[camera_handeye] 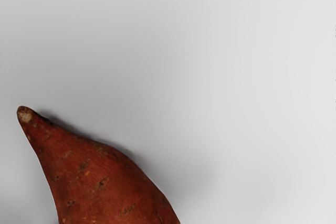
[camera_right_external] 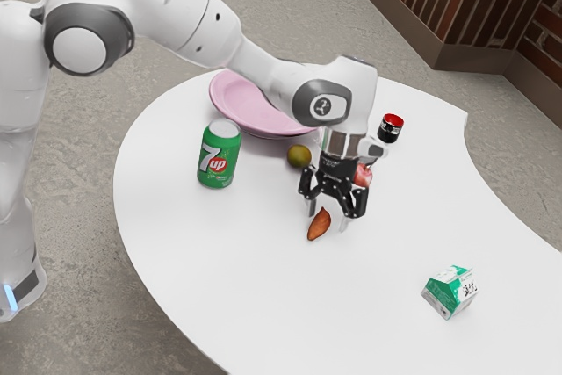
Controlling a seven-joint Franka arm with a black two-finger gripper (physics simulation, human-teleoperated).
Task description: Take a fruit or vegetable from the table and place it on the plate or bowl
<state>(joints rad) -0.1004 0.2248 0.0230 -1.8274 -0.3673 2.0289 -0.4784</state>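
Pincer [camera_right_external: 327, 217] open — its 2 fingers spread over the sweet potato [camera_right_external: 318, 226] on the table [camera_right_external: 219, 252].

The table [camera_right_external: 219, 243] was plain white and the plate [camera_right_external: 241, 103] on it pale pink. Just beside the plate, the can [camera_right_external: 219, 155] was green with a white-and-red logo and a silver top. Near the plate, a small round fruit [camera_right_external: 299, 156] was olive green. Farther from the plate, the sweet potato [camera_right_external: 319, 224] was reddish brown with darker flecks and a pale tan tip. The gripper [camera_right_external: 326, 219] was black, on a white arm [camera_right_external: 176, 6] with grey joints. The jar [camera_right_external: 391, 127] was black with a red lid. Well apart from the plate, the carton [camera_right_external: 450, 291] was green and white. The floor [camera_right_external: 79, 322] was mottled grey-beige.
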